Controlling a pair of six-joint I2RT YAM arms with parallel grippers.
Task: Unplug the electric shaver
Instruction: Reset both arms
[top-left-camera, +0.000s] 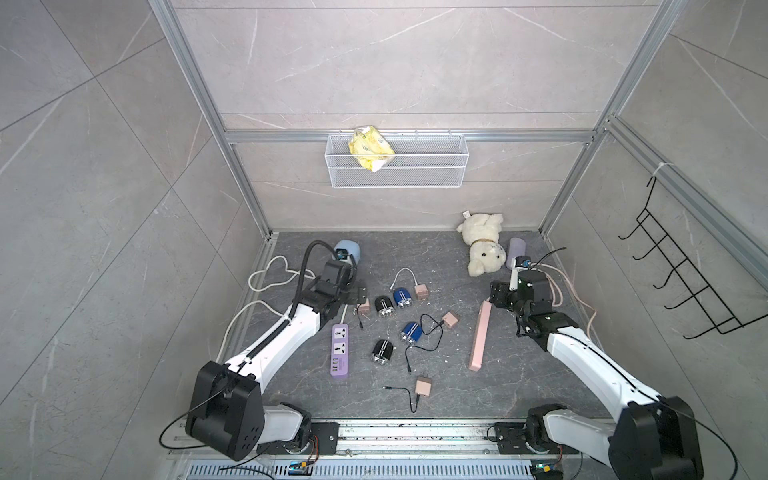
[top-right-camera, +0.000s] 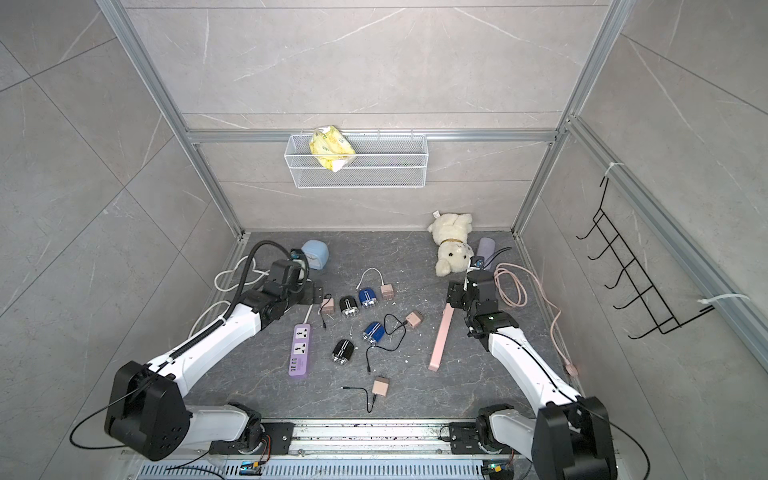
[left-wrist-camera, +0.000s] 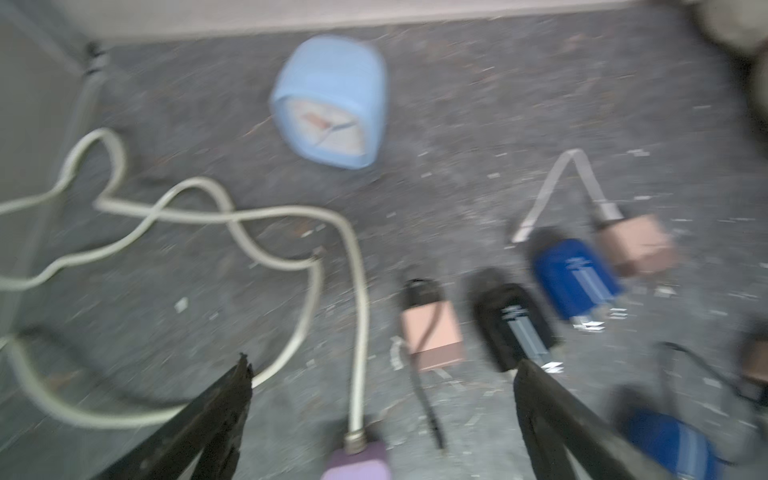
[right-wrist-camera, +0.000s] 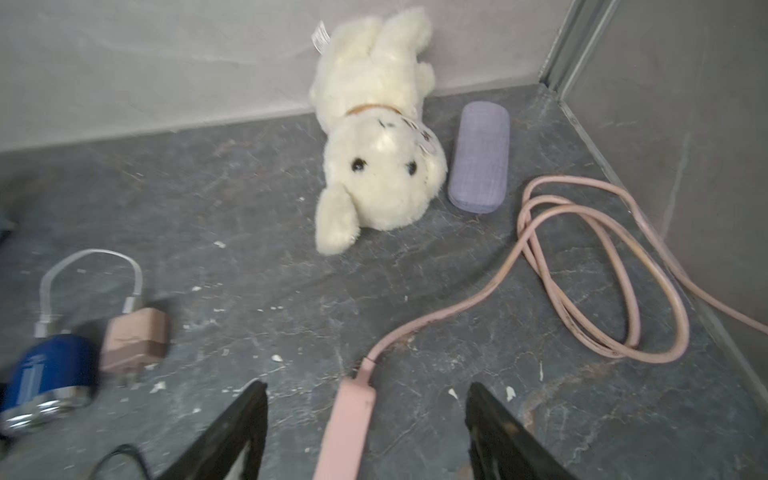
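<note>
Several small electric shavers, black (top-left-camera: 384, 306) and blue (top-left-camera: 402, 297), lie mid-floor in both top views. A short white cable (right-wrist-camera: 91, 257) runs from a pink adapter, its other end loose beside one blue shaver (right-wrist-camera: 50, 374). Another blue shaver (top-left-camera: 411, 332) lies beside a loose black cable. My left gripper (left-wrist-camera: 384, 365) is open above the cord end of the purple power strip (top-left-camera: 339, 350), near a black shaver (left-wrist-camera: 513, 324). Over the far end of the pink power strip (right-wrist-camera: 349, 424), my right gripper (right-wrist-camera: 368, 386) is open. Neither gripper holds anything.
More pink adapters (top-left-camera: 423, 386) with black cables lie around. A blue clock (left-wrist-camera: 332, 99) stands at the back left, with a white plush dog (right-wrist-camera: 374, 145) and a lilac case (right-wrist-camera: 480, 158) at the back right. Coiled cords (right-wrist-camera: 602, 270) run along both side walls.
</note>
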